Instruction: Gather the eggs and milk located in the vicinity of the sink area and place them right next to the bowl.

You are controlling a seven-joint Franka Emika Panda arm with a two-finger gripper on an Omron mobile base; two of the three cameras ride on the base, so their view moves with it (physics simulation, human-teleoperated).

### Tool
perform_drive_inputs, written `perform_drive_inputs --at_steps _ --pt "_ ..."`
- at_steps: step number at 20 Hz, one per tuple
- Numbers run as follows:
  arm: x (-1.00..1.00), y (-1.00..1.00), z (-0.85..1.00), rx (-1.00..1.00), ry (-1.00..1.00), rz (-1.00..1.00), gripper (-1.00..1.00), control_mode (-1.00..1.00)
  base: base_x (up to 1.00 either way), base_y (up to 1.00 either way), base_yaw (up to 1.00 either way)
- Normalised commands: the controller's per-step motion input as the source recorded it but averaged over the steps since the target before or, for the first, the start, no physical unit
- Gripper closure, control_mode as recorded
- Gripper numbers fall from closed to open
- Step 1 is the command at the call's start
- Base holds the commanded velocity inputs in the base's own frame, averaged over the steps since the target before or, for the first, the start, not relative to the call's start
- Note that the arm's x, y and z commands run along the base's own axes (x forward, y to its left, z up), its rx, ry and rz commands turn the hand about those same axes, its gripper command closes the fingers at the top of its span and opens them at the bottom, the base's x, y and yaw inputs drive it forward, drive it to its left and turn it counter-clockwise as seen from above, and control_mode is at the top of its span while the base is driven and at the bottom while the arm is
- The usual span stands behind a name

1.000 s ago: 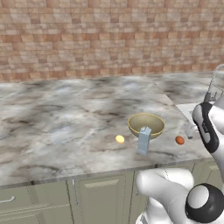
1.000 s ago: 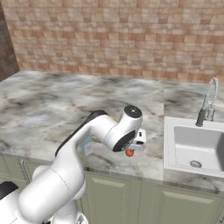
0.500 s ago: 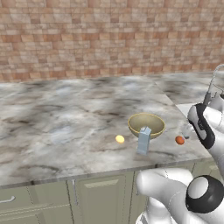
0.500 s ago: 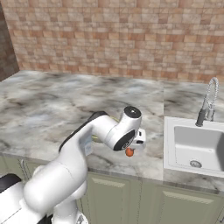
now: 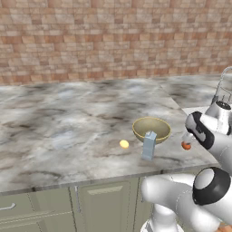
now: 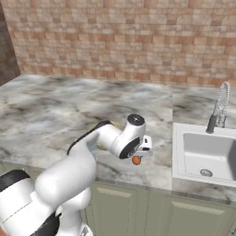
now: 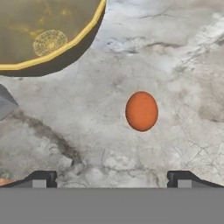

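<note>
The gripper is held above a marble counter with its two dark fingertips spread wide apart and nothing between them. An orange-brown egg is seen lying on the counter beyond the fingertips, apart from them. In the left base view the egg is seen just beside the gripper, to the right of the olive-tan bowl. A pale blue-grey milk carton is stood upright against the bowl's near side. A small yellow object is seen left of the carton. The white sink with its chrome faucet is set into the counter well to the right.
</note>
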Motion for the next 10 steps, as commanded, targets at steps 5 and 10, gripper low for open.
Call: perform_drive_inputs --at_steps 5,10 --pt "0.22 0.0 -0.25 -0.01 0.01 0.03 -1.0 -1.0 0.0 0.0 0.0" --pt "0.2 0.0 -0.26 0.0 0.01 0.04 -1.0 -1.0 0.0 0.0 0.0"
